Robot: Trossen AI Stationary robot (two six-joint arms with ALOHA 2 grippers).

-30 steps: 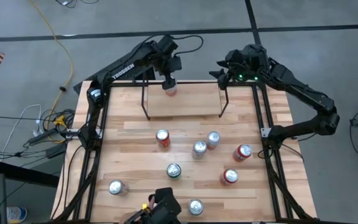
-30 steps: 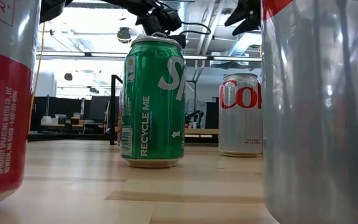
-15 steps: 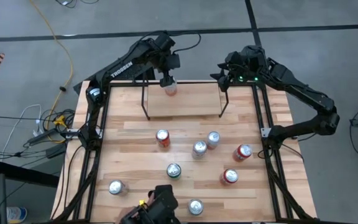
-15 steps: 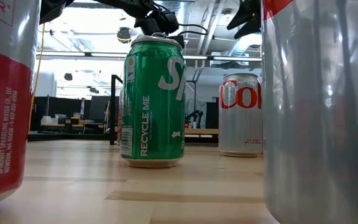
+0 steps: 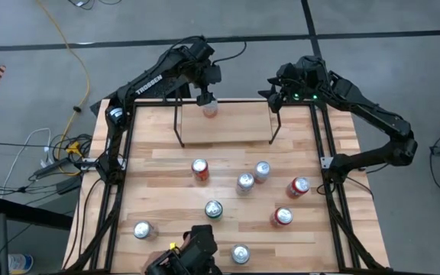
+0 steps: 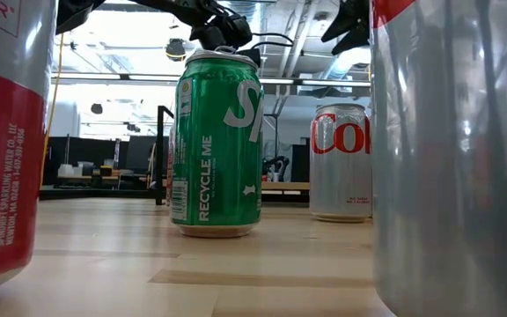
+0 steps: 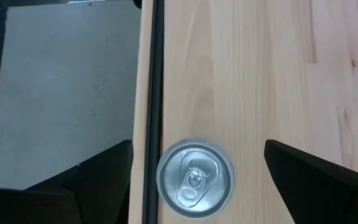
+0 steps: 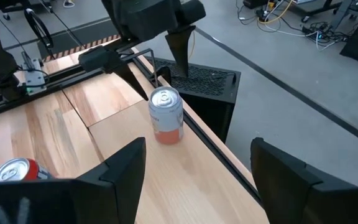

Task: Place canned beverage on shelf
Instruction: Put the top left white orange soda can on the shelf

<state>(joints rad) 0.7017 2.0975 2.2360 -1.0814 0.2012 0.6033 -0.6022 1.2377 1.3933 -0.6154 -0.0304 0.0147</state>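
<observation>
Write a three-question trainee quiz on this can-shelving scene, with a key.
1. True or false: the left gripper is clamped on the orange can.
2. Where does that can stand? A) on the shelf, near its back edge B) among the loose cans C) off the table
3. How many cans stand on the table in front of the shelf?

Key: 1. False: its fingers stand open, clear of the can. 2. A. 3. Eight.
</observation>
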